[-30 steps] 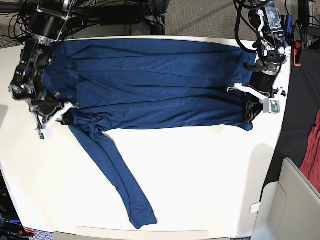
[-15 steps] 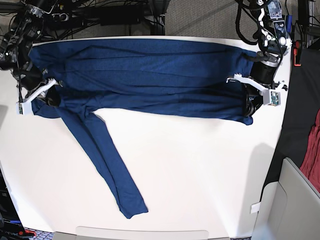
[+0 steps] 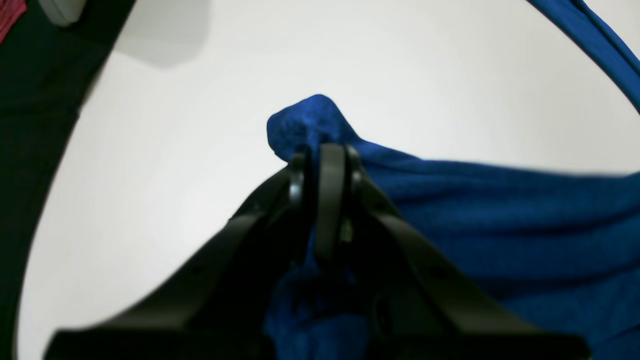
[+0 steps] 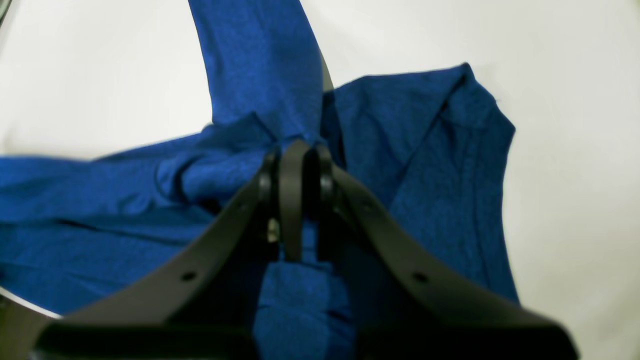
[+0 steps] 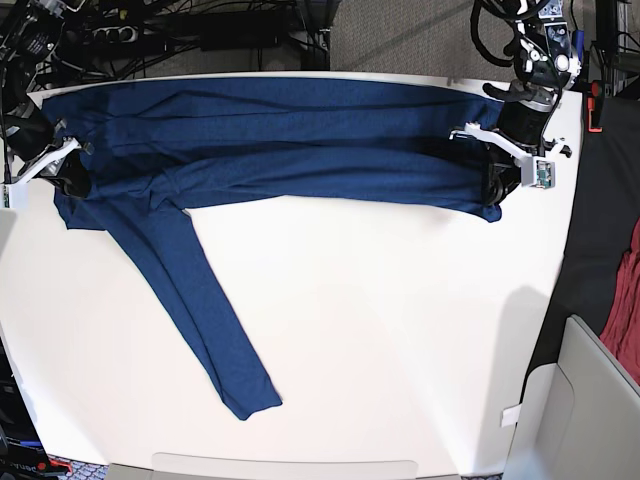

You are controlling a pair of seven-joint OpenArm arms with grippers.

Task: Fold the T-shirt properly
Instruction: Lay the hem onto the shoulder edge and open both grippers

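Both arms stretched out over far side of white table. Left gripper pinches corner of blue T-shirt; right gripper pinches bunched cloth at other end. Shirt pulled tight between grippers, one sleeve trailing toward near edge. Since before: both grippers moved back, shirt band narrower, sleeve dragged along.

Behind each tool's tips the T-shirt fabric stays clearly visible. The right tool sits partly cut off at the base view's edge.
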